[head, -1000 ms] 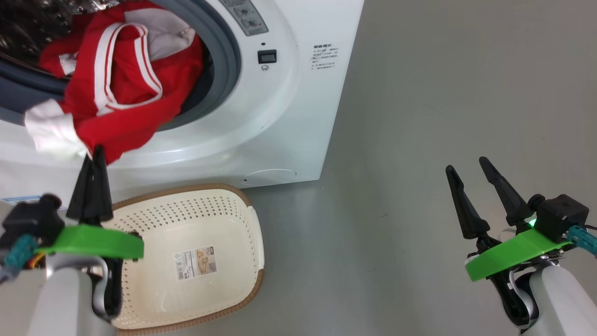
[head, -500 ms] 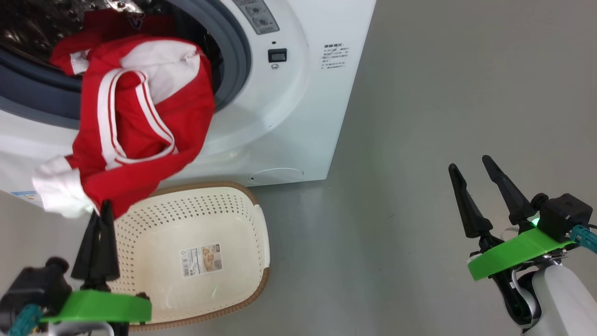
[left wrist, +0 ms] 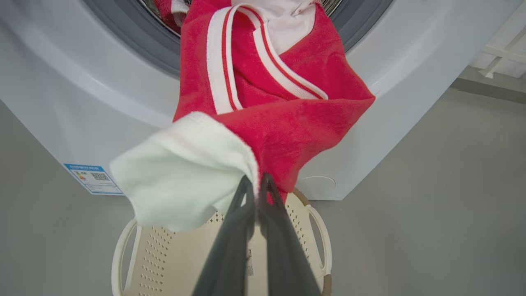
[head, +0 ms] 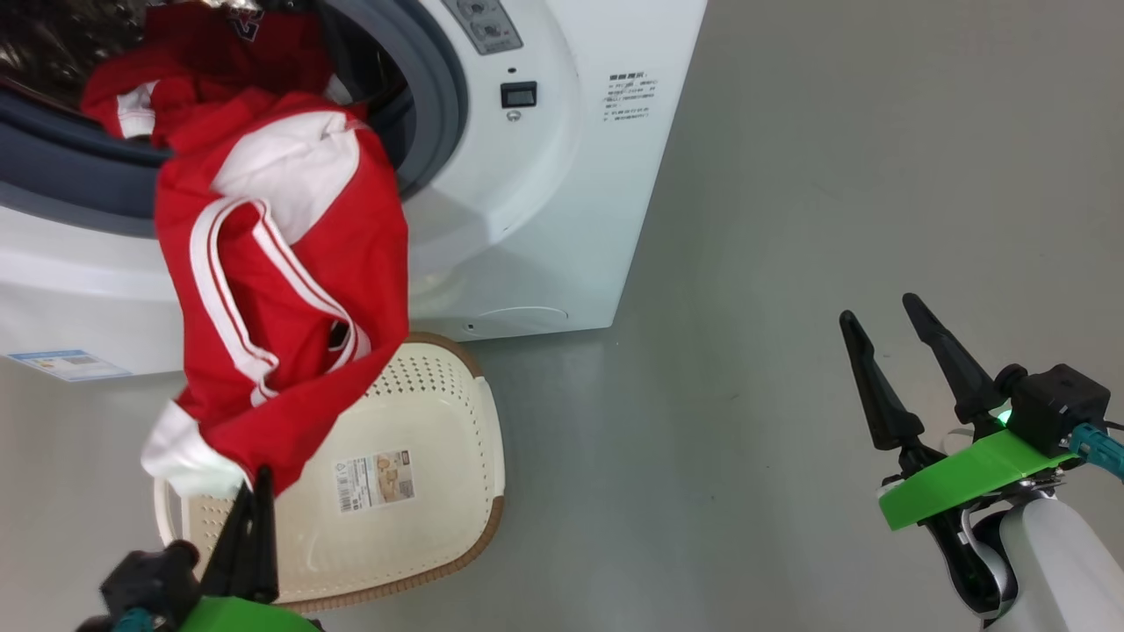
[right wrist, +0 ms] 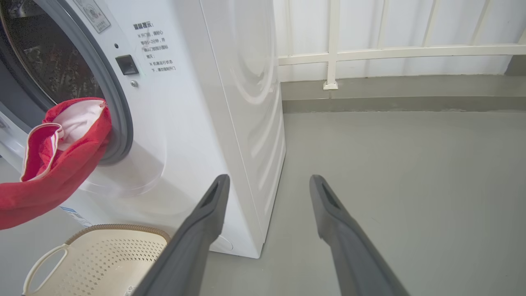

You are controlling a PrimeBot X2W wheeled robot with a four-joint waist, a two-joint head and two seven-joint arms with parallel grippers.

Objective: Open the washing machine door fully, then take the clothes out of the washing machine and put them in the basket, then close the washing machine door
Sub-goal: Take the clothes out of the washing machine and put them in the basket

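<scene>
Low on the left of the head view, a small blue sticker (head: 66, 362) sits on the smooth white front of the washing machine (head: 544, 219). The clothes (head: 281, 290) are soft red jersey with white stripes and a white cuff. They spill out of the round opening over the grey rubber gasket (head: 435, 96) and hang down in one long fold. More red fabric lies inside against the perforated steel drum (right wrist: 53, 61). Below the fold stands the basket (head: 439, 412), cream plastic and rectangular with rounded corners. Its walls are dotted with holes, its rim is a brown woven-look band, and a paper label (head: 373, 480) is stuck to its bottom. To the right, the floor (head: 790, 219) is plain matte grey.

The left gripper (head: 253, 483) rises from the bottom edge with its two dark tapering fingers pressed together on the garment's lower edge, just beside the white cuff. It is above the near left part of the basket. The right gripper (head: 880, 309) stands low on the right over bare floor, well apart from the machine and the basket. Its fingers are spread wide with nothing between them and lean up and to the left from a green bracket (head: 966, 478).
</scene>
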